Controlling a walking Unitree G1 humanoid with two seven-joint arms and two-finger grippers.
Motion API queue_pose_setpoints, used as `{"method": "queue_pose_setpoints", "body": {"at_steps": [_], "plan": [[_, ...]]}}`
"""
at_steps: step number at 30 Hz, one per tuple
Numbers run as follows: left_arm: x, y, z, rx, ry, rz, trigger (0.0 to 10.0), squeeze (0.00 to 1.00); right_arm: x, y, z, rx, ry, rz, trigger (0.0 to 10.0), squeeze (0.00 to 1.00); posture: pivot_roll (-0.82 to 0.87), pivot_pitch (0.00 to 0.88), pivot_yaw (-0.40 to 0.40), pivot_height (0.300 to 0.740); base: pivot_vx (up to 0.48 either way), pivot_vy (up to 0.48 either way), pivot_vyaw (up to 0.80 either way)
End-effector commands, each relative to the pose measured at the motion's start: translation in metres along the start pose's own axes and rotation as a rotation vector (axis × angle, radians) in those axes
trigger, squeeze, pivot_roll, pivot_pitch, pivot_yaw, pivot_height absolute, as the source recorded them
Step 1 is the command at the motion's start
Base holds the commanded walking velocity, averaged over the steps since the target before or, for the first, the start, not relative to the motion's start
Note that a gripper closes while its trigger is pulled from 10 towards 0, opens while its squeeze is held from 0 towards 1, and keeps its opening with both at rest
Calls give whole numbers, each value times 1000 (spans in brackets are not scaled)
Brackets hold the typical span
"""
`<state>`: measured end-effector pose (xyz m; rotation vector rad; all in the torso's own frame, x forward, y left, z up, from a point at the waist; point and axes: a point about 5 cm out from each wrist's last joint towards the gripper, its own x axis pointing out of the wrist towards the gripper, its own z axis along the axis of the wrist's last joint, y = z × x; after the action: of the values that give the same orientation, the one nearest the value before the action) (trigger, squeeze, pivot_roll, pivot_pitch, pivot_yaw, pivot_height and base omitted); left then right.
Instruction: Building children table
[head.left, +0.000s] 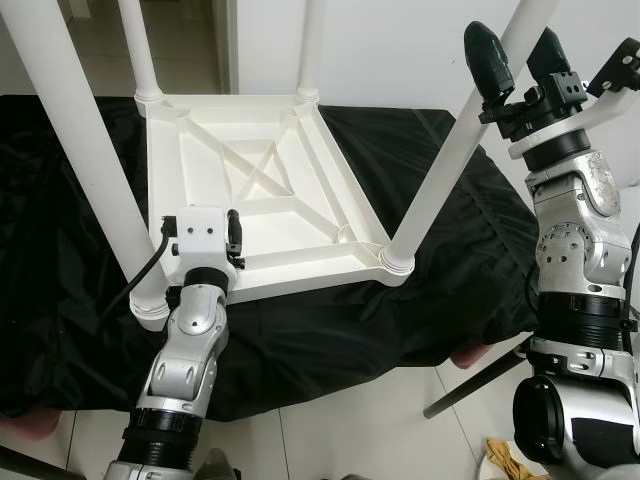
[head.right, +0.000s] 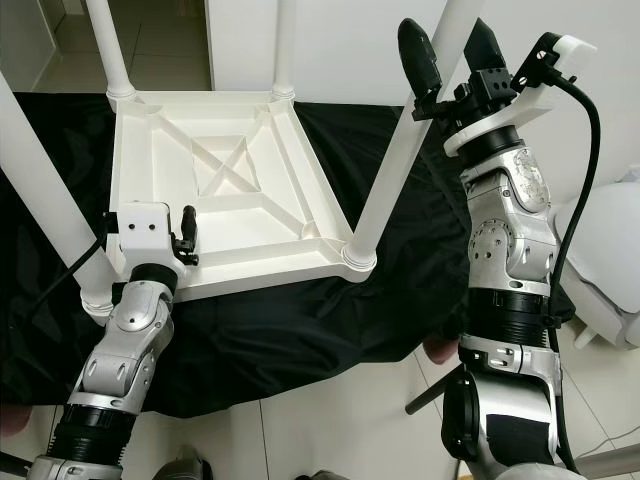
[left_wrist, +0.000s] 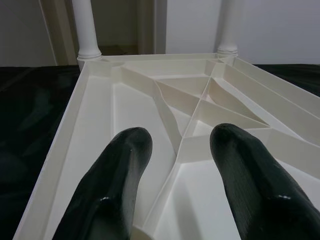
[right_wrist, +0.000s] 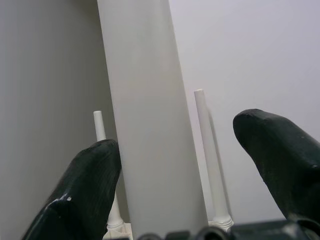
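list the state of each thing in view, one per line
table top: upside down on the black cloth, ribbed underside up
four legs: all standing in the corner sockets
black cloth: spread out, wrinkled
left pincer: open, over the table top's near edge
right pincer: open around the near right leg, not clamped

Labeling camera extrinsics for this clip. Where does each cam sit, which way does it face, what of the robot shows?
Left eye, right eye: head, looking down at the upturned white tabletop on black cloth; both arms show.
Left wrist: looks along the left gripper, open, over the tabletop's ribbed underside.
Right wrist: looks along the right gripper, open around the near-right leg.
Shared: the far legs show in both wrist and eye views.
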<state>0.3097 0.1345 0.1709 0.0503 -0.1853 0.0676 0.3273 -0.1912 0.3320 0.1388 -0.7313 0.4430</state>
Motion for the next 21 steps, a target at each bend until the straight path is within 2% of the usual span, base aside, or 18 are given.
{"method": "queue_pose_setpoints", "body": {"at_steps": [1,7,14,15,17,18,20,21], "plan": [[0,-3,1,7,-2,-48,10000,0,-5,-4,-6,5,25,-7,10000,0,15,68,-86,740,0,0,0],[0,-4,1,2,-4,-44,10000,0,-23,-5,-31,6,143,-14,10000,0,11,67,-85,740,0,0,0],[1,-5,2,0,-4,-45,10000,0,-21,-1,-29,-1,149,-1,10000,0,6,68,-81,740,0,0,0],[2,-4,2,1,-5,-47,10000,0,-18,-1,-18,-95,109,-10,10000,0,0,74,-78,740,0,0,0],[2,-4,2,1,-5,-47,10000,0,-18,-1,-18,-95,109,-10,10000,0,0,74,-78,740,0,0,0],[2,-4,3,3,-7,-48,10000,0,-20,0,-13,-180,94,-16,10000,0,0,74,-78,740,0,0,0],[2,-4,3,3,-7,-48,10000,0,-20,0,-13,-180,94,-16,10000,0,0,74,-78,740,0,0,0],[2,-3,4,5,-8,-45,10000,0,-26,4,-12,-190,105,-19,10000,0,-1,78,-78,740,0,0,0]]}}
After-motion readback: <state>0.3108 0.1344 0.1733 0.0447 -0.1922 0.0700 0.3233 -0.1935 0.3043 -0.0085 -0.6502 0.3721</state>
